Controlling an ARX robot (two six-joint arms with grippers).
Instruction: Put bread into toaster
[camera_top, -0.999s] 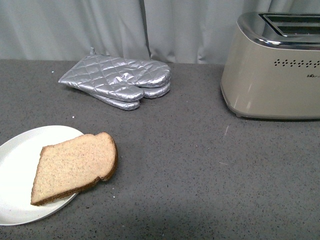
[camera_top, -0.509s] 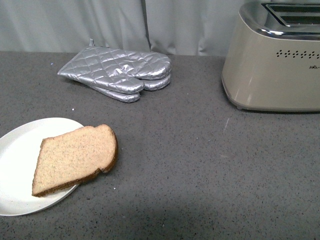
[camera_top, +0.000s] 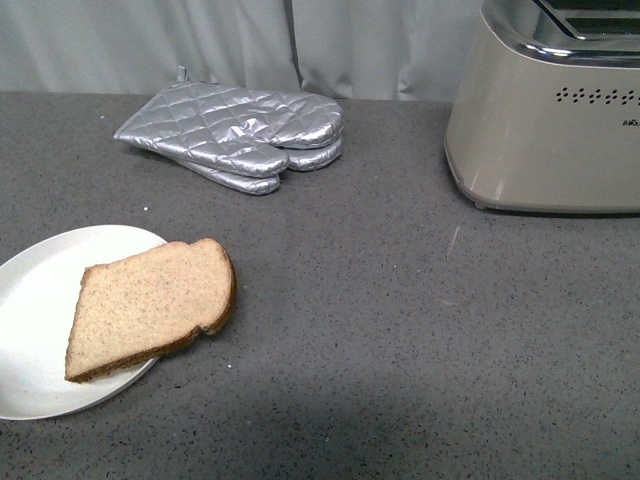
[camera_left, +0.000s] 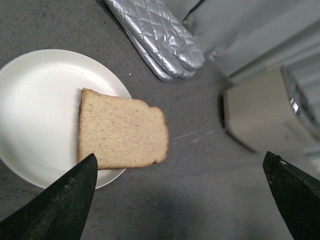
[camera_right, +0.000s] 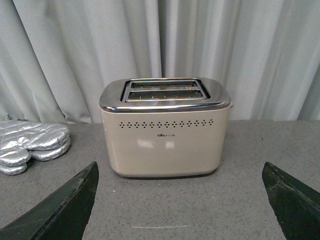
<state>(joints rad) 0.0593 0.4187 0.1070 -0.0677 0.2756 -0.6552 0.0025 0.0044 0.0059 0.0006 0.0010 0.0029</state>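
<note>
The bread (camera_top: 150, 306) is a light brown slice with a darker crust, lying flat half on a white plate (camera_top: 35, 330) at the front left, its rounded end hanging over the plate's rim. It also shows in the left wrist view (camera_left: 120, 135). The beige toaster (camera_top: 550, 120) with a chrome top stands at the back right; the right wrist view shows it (camera_right: 165, 130) with both slots empty. My left gripper (camera_left: 182, 200) is open above the counter beside the bread. My right gripper (camera_right: 180, 200) is open, facing the toaster. Neither arm shows in the front view.
A pair of silver quilted oven mitts (camera_top: 240, 140) lies at the back middle of the grey speckled counter (camera_top: 400, 330), also seen in the left wrist view (camera_left: 160, 40) and the right wrist view (camera_right: 30, 145). Grey curtains (camera_right: 150, 40) hang behind.
The front view has shifted: the toaster and mitts sit higher in the frame than a second ago. The bread and plate lie as before.
</note>
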